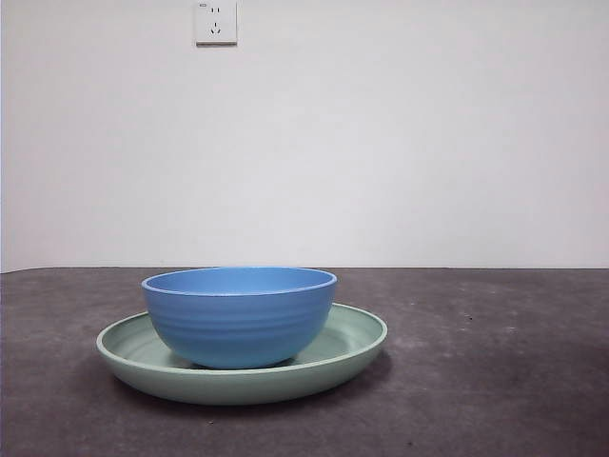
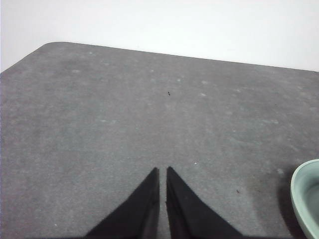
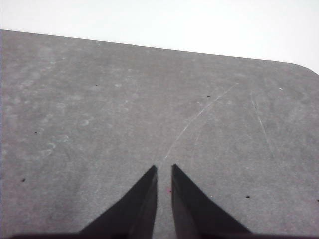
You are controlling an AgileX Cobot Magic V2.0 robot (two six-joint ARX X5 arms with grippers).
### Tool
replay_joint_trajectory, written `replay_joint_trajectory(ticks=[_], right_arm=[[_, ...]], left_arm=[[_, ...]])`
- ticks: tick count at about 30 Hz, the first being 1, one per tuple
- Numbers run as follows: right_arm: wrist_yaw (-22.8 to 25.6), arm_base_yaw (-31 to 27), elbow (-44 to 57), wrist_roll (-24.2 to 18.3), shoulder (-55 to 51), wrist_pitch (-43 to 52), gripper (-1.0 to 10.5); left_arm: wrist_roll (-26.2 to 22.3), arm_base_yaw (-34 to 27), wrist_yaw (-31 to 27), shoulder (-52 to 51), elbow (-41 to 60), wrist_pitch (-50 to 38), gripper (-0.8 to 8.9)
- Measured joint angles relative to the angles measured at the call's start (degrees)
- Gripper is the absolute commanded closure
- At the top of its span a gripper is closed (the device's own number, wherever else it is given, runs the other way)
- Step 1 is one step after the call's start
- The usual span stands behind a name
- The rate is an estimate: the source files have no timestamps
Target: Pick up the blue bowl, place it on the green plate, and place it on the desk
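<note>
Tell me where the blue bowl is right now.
In the front view, the blue bowl sits upright inside the green plate, left of centre on the desk, below the wall socket.

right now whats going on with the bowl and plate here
Nothing is being handled. The blue bowl sits upright inside the green plate, which rests on the desk. Both arms wait: the left end effector and right end effector hang over bare desk, jaws nearly together, holding nothing.
</note>
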State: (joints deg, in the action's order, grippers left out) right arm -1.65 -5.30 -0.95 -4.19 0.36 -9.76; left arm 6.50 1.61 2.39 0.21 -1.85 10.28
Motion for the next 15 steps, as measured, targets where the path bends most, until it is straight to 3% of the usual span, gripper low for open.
replay_joint_trajectory(ticks=[15], right_arm=[[0.1, 0.3, 0.0, 1.5, 0.0, 0.2, 9.0]], left_arm=[[0.0, 0.0, 0.0, 0.0, 0.0, 0.0, 7.9]])
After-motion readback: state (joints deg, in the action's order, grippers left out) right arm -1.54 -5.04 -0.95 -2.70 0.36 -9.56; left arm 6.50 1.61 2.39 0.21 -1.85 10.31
